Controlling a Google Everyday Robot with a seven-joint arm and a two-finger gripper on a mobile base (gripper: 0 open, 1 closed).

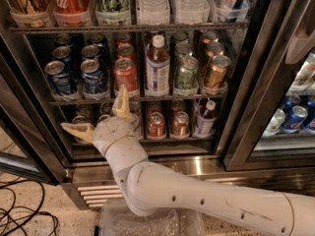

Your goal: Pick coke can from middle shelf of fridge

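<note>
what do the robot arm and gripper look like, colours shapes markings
The arm is smooth, white and tubular, with rounded joints and small dark dots along its shell. The gripper, in front of the fridge below the middle shelf, has two tapered tan fingers on a white wrist.

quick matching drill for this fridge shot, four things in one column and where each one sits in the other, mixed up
1 coke can
2 gripper
3 white-capped bottle
4 gold can

A right end of the middle shelf, front row
B middle shelf, just left of the bottle
C in front of the lower shelf, jaws open
D middle shelf, between coke can and green can

Pairs: 1-B, 2-C, 3-D, 4-A
</note>
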